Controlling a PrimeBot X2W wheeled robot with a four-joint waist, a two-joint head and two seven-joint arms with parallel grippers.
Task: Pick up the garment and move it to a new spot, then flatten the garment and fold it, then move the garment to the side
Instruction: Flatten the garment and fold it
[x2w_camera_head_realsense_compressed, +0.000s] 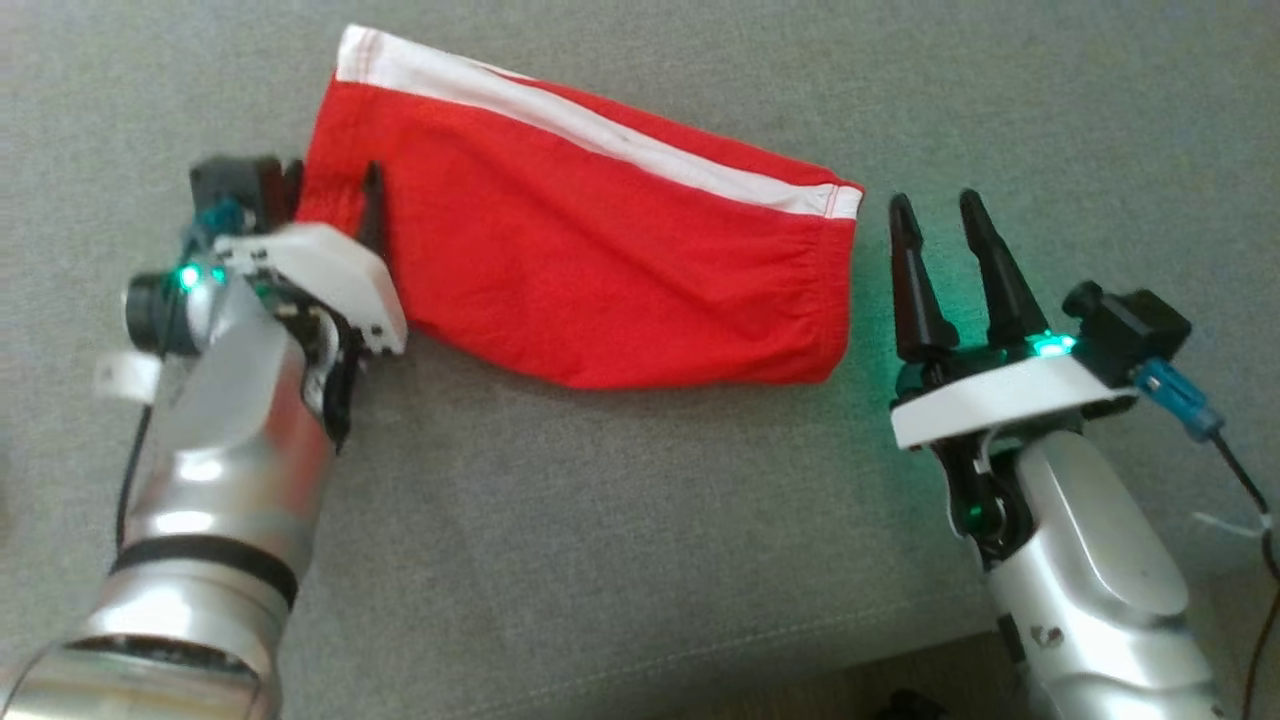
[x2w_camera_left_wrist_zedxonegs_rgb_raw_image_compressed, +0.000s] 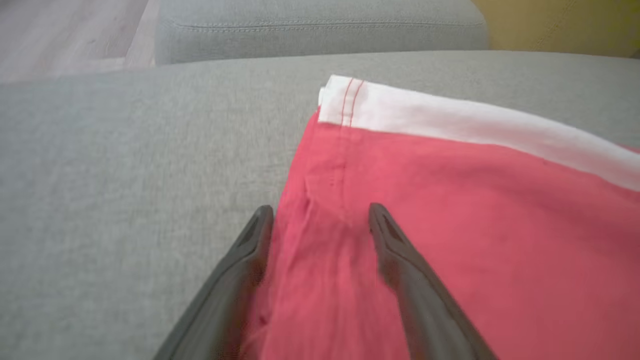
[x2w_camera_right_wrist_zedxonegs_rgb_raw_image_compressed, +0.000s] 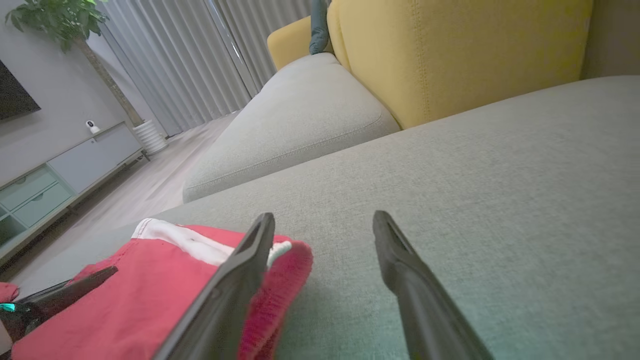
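My spread left end effector (x2w_camera_left_wrist_zedxonegs_rgb_raw_image_compressed: 321, 210) is straddling the left-frame edge of the red shorts (x2w_camera_head_realsense_compressed: 600, 270). My spread right end effector (x2w_camera_head_realsense_compressed: 938, 200) is hovering just beside their right end, probably to grasp both ends.

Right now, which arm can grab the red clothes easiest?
Left, probably. The left pincer, open, straddles the edge of the red garment, one finger over the cloth. The right pincer, also open, hangs beside it over the grey sofa, off the cloth.

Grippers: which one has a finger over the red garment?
The left gripper, straddling the edge of the garment; the right gripper stands beside it, over the sofa.
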